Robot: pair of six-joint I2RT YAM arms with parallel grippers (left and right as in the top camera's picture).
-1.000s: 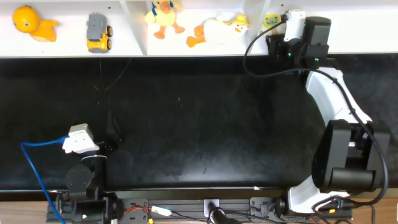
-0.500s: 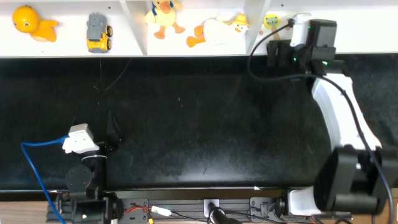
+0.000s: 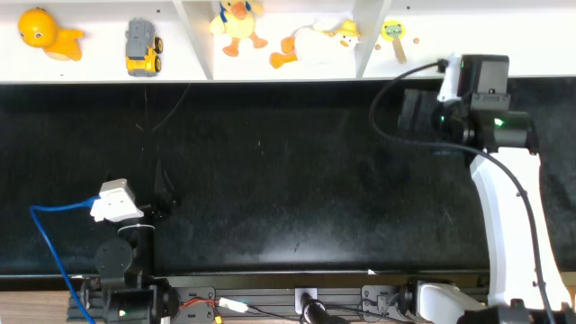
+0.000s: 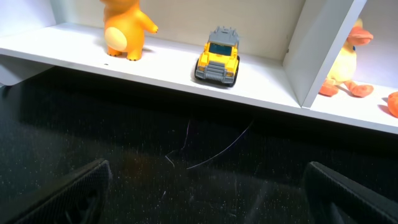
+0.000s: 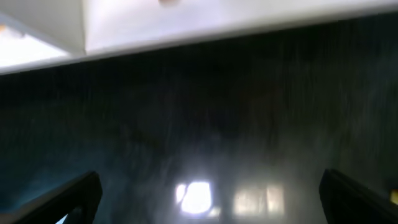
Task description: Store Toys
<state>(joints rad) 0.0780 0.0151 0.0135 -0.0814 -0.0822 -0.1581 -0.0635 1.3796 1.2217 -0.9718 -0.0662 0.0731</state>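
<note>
The white shelf (image 3: 270,72) runs along the far edge. It holds an orange figure (image 3: 43,32), a yellow truck (image 3: 142,47), a yellow plush duck (image 3: 237,23), a white plush goose (image 3: 315,41) and a small yellow-green toy (image 3: 394,34) in the right compartment. My right gripper (image 3: 419,113) hangs open over the black table just in front of that compartment, with nothing between its fingers (image 5: 56,199). My left gripper (image 3: 164,191) sits open and empty near the front left. Its wrist view faces the orange figure (image 4: 125,28), the truck (image 4: 219,56) and the plush duck (image 4: 348,59).
White dividers (image 3: 200,36) split the shelf into compartments. The black tabletop (image 3: 288,180) spreads between the arms and the shelf. A blue cable (image 3: 49,238) loops beside the left arm's base.
My right gripper has drawn back from the shelf's right compartment toward the table, and the small toy stays on the shelf. The left arm has not moved.
</note>
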